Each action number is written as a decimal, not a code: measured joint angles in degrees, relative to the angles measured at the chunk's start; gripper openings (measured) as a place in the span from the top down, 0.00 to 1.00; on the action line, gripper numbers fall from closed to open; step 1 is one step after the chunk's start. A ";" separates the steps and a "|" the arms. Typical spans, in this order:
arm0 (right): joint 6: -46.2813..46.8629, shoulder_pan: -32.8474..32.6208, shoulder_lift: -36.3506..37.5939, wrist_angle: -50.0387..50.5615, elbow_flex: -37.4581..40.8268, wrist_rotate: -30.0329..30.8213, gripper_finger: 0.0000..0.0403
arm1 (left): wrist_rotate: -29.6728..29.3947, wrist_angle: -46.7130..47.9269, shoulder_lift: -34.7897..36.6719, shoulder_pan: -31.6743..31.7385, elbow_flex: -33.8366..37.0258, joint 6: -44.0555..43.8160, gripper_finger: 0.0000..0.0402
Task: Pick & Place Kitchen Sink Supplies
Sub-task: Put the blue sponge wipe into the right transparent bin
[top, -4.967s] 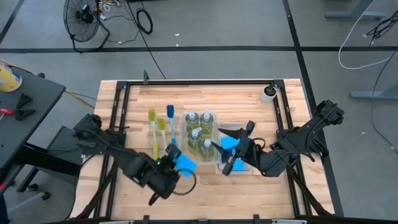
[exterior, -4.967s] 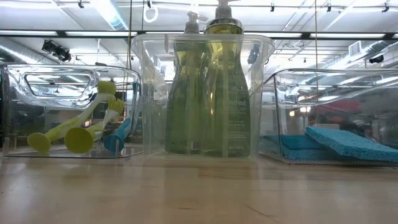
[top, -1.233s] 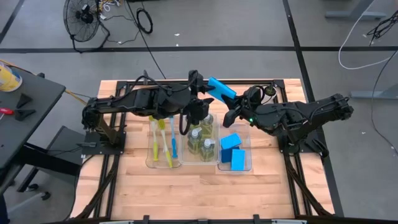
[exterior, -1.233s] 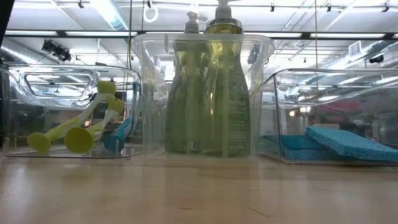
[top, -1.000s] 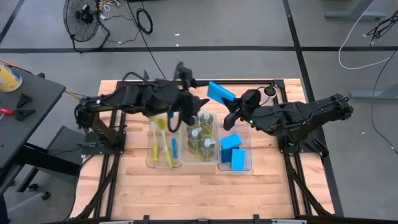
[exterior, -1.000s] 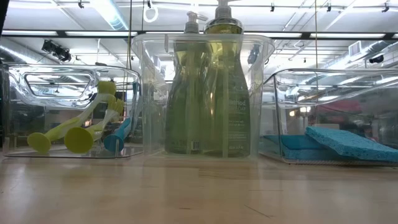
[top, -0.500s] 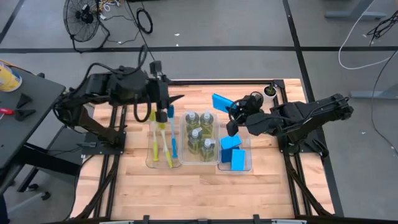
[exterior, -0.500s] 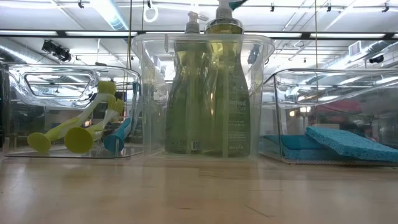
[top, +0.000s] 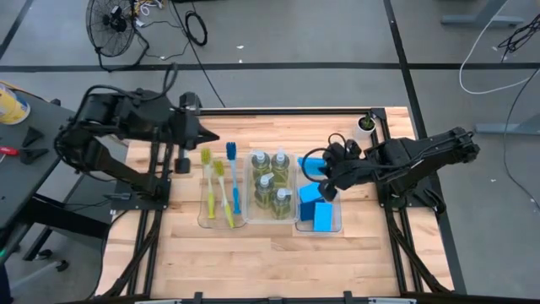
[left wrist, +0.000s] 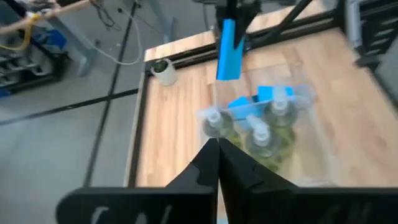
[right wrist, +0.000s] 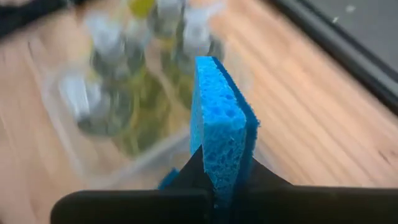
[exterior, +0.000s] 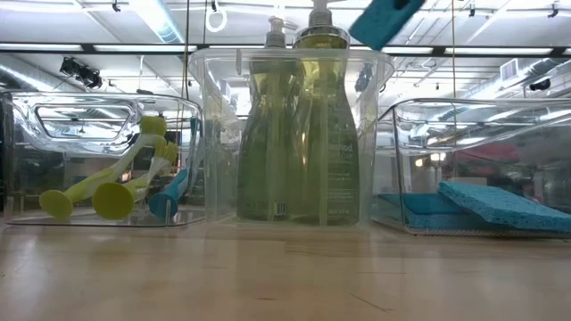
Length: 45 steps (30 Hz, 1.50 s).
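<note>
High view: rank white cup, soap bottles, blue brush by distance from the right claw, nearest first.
From the right claw, shut on a blue sponge:
1. Soap bottles, in the middle tray beside it.
2. White cup, at the table's far right corner.
3. Blue brush, in the left tray.

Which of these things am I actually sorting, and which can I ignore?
Part of the job:
- sponge held in the right gripper
- sponges in the right tray
- soap bottles in the middle tray
- dish brushes in the left tray

Just lying about:
- white cup at the far right corner
- left gripper, shut, empty
</note>
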State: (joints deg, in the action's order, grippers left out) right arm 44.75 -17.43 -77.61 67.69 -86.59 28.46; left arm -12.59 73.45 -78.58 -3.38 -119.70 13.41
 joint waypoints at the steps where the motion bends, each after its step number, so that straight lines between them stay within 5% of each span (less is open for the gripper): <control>1: -0.83 0.00 -0.09 0.95 0.09 -1.50 0.97 | 0.85 0.21 0.46 0.00 0.00 -0.76 0.98; 18: -4.68 -0.02 -0.34 -14.57 22.80 -30.36 0.93 | 3.05 4.24 7.54 -0.11 0.11 -3.84 0.99; 36: -5.96 0.01 -0.29 -17.42 25.24 -22.61 0.41 | 2.79 9.56 11.79 -0.11 0.11 -8.26 0.99; 45: -6.47 1.41 -0.06 -11.40 25.24 -23.50 0.37 | 1.70 10.09 13.16 -0.11 0.11 -8.34 0.99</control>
State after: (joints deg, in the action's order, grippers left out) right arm 38.28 -16.02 -77.68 56.29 -61.34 4.96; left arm -10.90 83.55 -65.42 -3.49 -119.59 5.08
